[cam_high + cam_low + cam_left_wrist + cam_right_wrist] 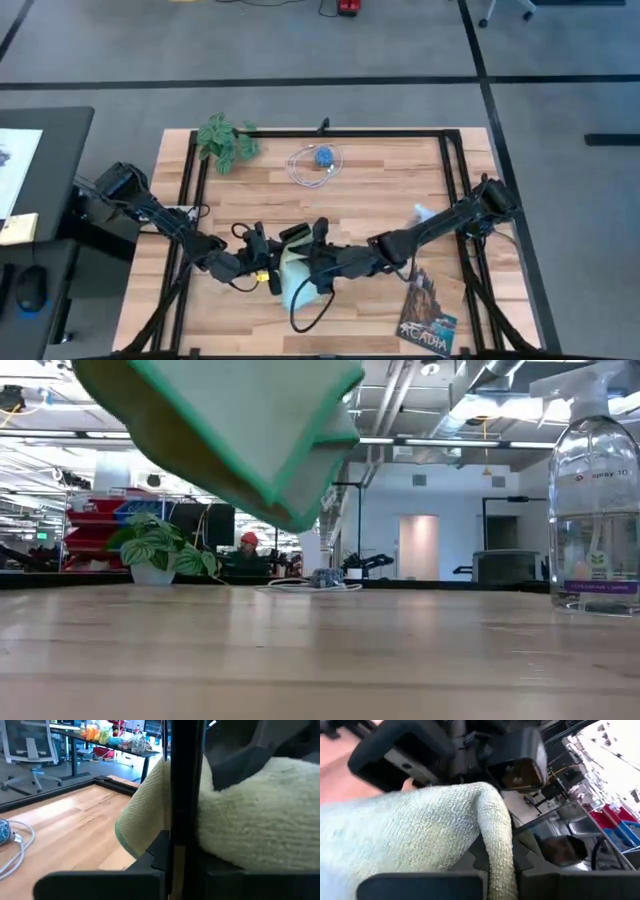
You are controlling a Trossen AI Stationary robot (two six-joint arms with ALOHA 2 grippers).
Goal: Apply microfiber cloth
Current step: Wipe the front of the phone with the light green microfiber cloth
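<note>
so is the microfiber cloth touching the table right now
Apart. The low view shows the microfiber cloth hanging in the air with open background between its lowest fold and the table.

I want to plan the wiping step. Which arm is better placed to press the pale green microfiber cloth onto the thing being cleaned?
Probably the right. The right gripper appears shut on the pale green microfiber cloth, which hangs above the wooden table. The left gripper sits beside it; what it holds is unclear.
</note>
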